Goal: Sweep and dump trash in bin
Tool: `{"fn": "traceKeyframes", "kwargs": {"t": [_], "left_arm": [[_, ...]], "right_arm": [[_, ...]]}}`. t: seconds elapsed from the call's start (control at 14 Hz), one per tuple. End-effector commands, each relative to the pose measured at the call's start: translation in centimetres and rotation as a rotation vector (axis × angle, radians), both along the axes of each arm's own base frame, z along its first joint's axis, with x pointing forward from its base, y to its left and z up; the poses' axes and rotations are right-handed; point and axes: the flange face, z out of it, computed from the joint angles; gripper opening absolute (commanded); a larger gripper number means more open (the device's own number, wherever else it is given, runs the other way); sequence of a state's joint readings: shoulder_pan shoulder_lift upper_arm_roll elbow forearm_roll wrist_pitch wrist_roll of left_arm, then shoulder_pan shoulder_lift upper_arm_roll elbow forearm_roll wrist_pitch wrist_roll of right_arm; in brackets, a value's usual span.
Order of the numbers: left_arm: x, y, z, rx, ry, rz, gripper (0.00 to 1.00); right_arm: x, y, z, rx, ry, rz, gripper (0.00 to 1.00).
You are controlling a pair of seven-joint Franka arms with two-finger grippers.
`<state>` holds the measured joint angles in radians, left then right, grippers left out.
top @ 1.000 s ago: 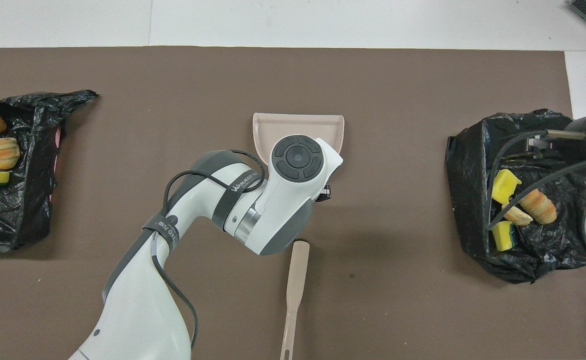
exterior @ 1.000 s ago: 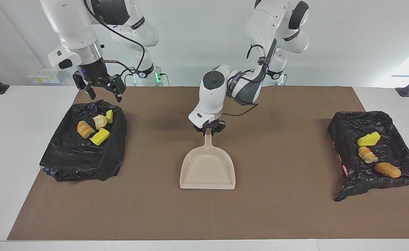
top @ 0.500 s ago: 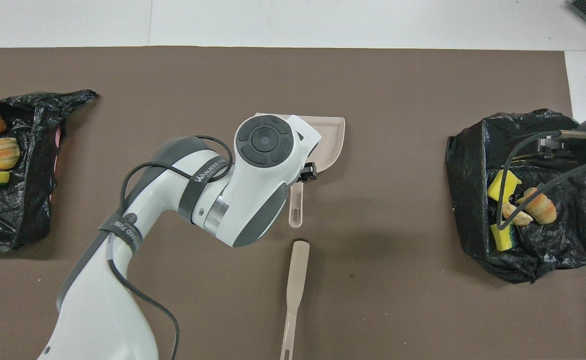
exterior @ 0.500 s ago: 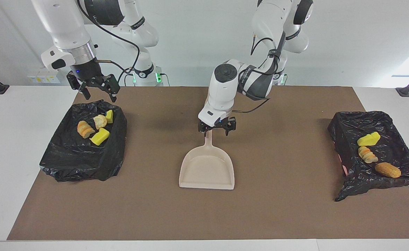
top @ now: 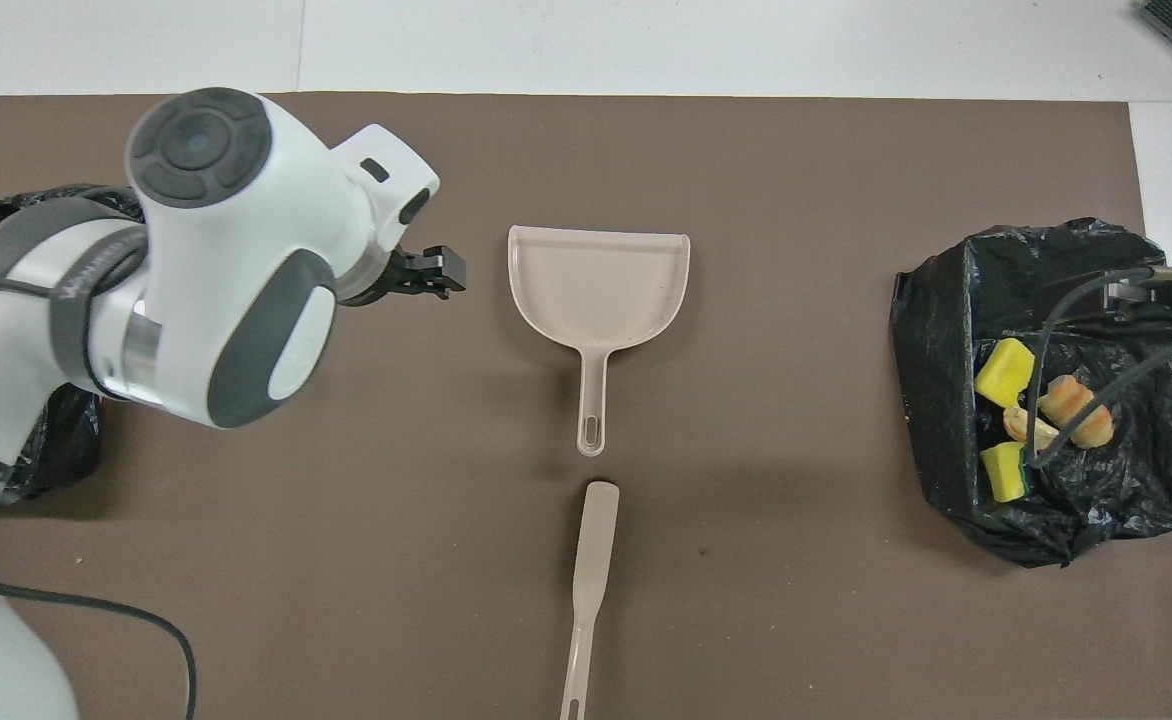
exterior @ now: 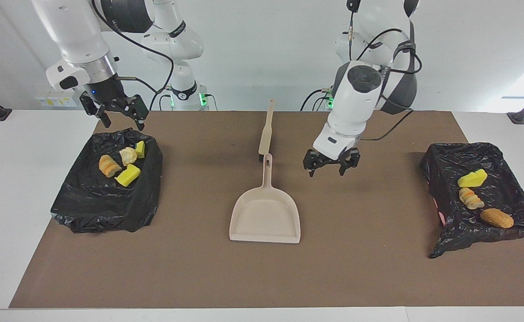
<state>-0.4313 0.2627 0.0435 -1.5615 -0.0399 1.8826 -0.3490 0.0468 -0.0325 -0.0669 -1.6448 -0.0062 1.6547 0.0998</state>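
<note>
A beige dustpan (exterior: 265, 219) (top: 598, 290) lies flat mid-mat, handle toward the robots, with nothing holding it. My left gripper (exterior: 329, 170) (top: 428, 278) hangs open and empty over the bare mat beside the dustpan's pan, toward the left arm's end. My right gripper (exterior: 122, 120) stands open and empty over the half of a black-bagged bin (exterior: 105, 201) (top: 946, 400) farther from the robots. That bin holds trash: yellow sponge pieces (exterior: 128, 175) (top: 1004, 370) and pale and orange lumps (exterior: 108, 165) (top: 1076, 410). A second bagged bin (exterior: 508, 188) holds a yellow piece (exterior: 472, 178), a striped lump (exterior: 471, 198) and an orange-brown chunk (exterior: 496, 218).
A beige long-handled brush (exterior: 266, 127) (top: 586, 590) lies on the brown mat (exterior: 378, 268), in line with the dustpan handle and nearer to the robots. In the overhead view my left arm (top: 216, 260) covers most of the second bin.
My left gripper opened, let go of the dustpan handle, rose and swung toward the left arm's end. The right gripper drifted slightly away from the bin's middle.
</note>
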Motion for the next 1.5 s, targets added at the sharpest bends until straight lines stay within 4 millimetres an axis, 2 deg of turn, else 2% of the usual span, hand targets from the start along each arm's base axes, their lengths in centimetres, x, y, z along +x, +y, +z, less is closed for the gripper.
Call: {"fn": "traceKeyframes", "kwargs": {"t": [0.0,0.07,0.36,0.57,0.86,1.0,1.07,1.21,1.43], "left_arm": [[0.9,4.9,2.1,0.001,0.024,-0.055,1.0],[1.4,7.4,2.2,0.012,0.04,-0.074,1.0],[1.8,15.7,3.9,0.021,0.057,-0.166,1.0],[0.7,19.4,6.2,0.015,0.046,-0.246,1.0],[-0.9,22.0,8.3,0.013,0.059,-0.23,1.0],[-0.9,22.7,8.9,0.016,0.05,-0.212,1.0],[-1.1,22.8,9.3,0.015,0.05,-0.204,1.0],[-2.6,22.1,11.4,0.014,0.03,-0.217,1.0],[-3.8,21.6,12.8,0.015,0.038,-0.226,1.0]], "right_arm": [[-2.0,-0.4,1.2,0.005,0.065,0.037,1.0],[-2.7,-0.9,0.9,0.008,0.088,0.031,1.0],[-2.6,-0.7,0.9,0.006,0.072,0.035,1.0],[-2.6,-0.6,0.9,0.004,0.072,0.038,1.0],[-2.2,-0.7,1.1,-0.005,0.048,0.044,1.0],[-2.2,-0.6,1.1,-0.035,0.048,0.052,1.0],[-2.2,-0.6,1.1,-0.033,0.047,0.052,1.0],[-2.2,-0.7,1.0,-0.033,0.051,0.052,1.0],[-2.4,-0.5,0.9,-0.03,0.06,0.055,1.0]]}}
